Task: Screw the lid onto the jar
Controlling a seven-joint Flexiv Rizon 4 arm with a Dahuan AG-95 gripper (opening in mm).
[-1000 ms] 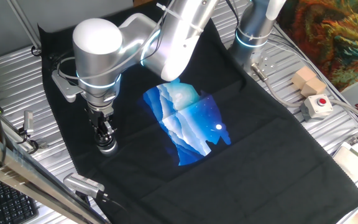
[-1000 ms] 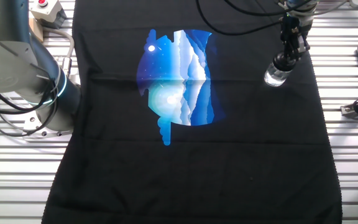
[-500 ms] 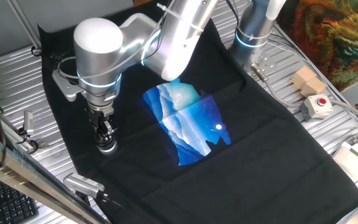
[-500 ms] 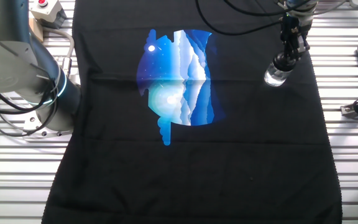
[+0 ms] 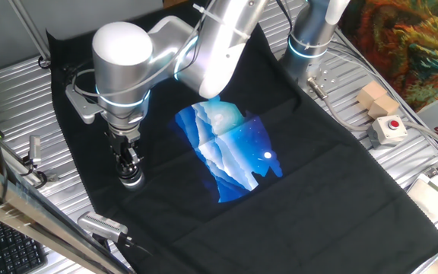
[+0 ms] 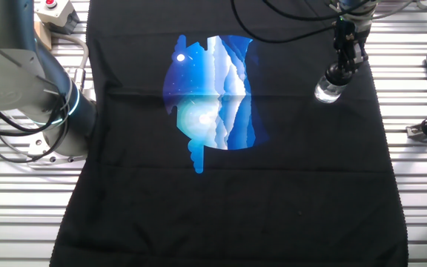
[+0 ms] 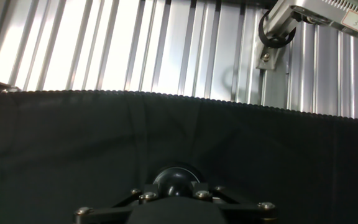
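The jar (image 5: 131, 181) is a small, silvery-shining glass jar standing upright on the black cloth (image 5: 318, 190) near its left edge; in the other fixed view the jar (image 6: 327, 92) is at the upper right. My gripper (image 5: 130, 169) points straight down onto the jar's top, and in the other fixed view the gripper (image 6: 337, 73) stands just above the glass. In the hand view the dark round lid (image 7: 176, 179) sits between the jaws of my gripper (image 7: 176, 188), which are shut on it. The jar's body is hidden under the lid there.
A blue printed picture (image 5: 230, 148) lies mid-cloth. A red-buttoned box (image 5: 387, 129) and a wooden block (image 5: 376, 97) sit to the right. A grey camera is mounted near the front left. The cloth's edge (image 7: 166, 94) and a metal bracket (image 7: 303, 15) lie ahead of the hand.
The arm's wrist housing has drifted slightly to the right in one fixed view. The jar and the gripper's fingers stay in the same spot.
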